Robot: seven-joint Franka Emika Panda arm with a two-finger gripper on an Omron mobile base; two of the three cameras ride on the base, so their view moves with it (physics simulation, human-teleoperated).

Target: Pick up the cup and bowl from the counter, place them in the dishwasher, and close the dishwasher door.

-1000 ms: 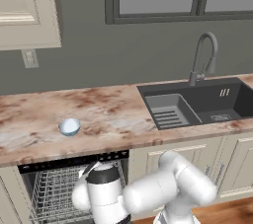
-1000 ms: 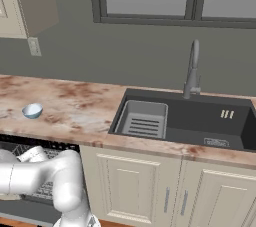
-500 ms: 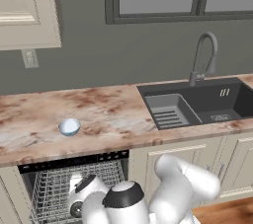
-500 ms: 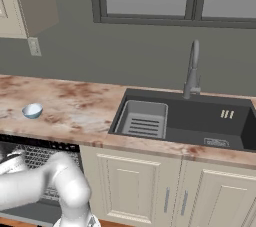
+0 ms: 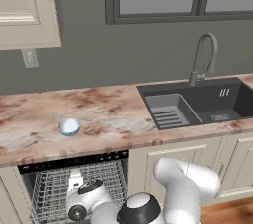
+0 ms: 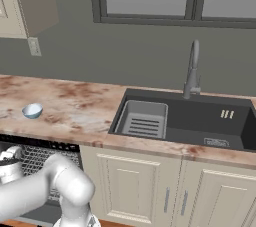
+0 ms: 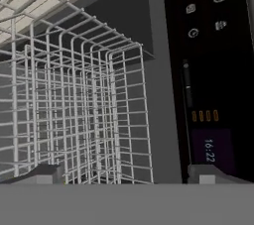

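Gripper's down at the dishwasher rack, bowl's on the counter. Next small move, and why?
Probably lift the open, empty gripper up out of the rack toward the bowl. The bowl sits on the counter, apart from the arm, not yet loaded.

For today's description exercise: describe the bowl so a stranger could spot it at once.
Start at the long marbled counter left of the dark sink. The bowl sits near its front edge, above the open dishwasher. It is small, round, pale blue-white against the reddish marbling.
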